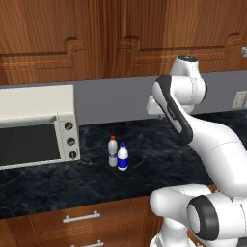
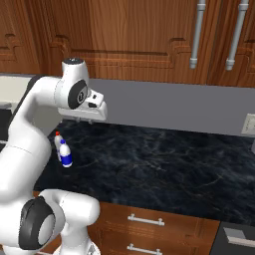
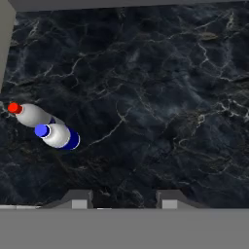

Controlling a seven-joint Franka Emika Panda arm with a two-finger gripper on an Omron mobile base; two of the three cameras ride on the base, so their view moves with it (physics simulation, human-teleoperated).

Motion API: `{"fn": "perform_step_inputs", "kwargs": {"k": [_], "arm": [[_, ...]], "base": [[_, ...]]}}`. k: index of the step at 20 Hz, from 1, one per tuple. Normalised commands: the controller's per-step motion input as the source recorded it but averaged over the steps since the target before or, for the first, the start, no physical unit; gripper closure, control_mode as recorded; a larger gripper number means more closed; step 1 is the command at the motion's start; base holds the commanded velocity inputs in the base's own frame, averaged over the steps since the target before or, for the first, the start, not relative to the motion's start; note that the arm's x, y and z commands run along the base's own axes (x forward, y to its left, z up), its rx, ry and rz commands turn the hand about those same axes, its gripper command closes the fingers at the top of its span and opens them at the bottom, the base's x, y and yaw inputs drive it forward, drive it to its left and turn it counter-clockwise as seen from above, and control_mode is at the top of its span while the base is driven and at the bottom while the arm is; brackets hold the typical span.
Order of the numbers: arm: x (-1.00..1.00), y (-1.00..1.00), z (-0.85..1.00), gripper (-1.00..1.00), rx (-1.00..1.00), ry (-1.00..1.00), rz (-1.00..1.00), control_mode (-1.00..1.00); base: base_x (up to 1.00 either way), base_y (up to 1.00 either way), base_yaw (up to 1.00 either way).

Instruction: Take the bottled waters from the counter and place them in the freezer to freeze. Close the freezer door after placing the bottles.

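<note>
Two bottled waters stand upright side by side on the black marble counter: a clear-grey one with a red cap and a shorter white one with a blue label and cap. The right base view shows them at far left. In the hand view they sit at left, red-capped and blue-capped. My gripper hangs high over the counter, right of the bottles, pointing down. Its fingers are apart and hold nothing. The freezer and its door are out of view.
A cream toaster oven stands on the counter left of the bottles. Wooden upper cabinets with silver bar handles hang above, and a grey backsplash carries a wall outlet. Wooden drawers run below the counter's front edge.
</note>
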Motion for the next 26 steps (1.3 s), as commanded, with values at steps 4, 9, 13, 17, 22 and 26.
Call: {"fn": "perform_step_inputs", "kwargs": {"k": [4, 9, 13, 17, 22, 26], "arm": [[0.0, -0.02, -0.05, -1.0, 0.02, 0.0, 0.01, -1.0], [-0.1, 0.0, -0.15, -1.0, 0.05, -0.01, 0.15, -1.0], [-0.09, 0.0, -0.24, -1.0, 0.0, 0.0, 0.26, -1.0], [-0.01, 0.01, -0.21, -1.0, -0.01, -0.11, 0.29, -1.0], [0.39, 0.03, -0.41, -1.0, -0.05, -0.18, 0.38, -1.0], [0.3, 0.01, -0.61, -1.0, 0.0, -0.17, 0.49, -1.0]], "base": [[0.0, 0.0, 0.0], [0.0, 0.0, 0.0], [0.0, 0.0, 0.0], [0.0, 0.0, 0.0], [0.0, 0.0, 0.0], [0.0, 0.0, 0.0]]}}
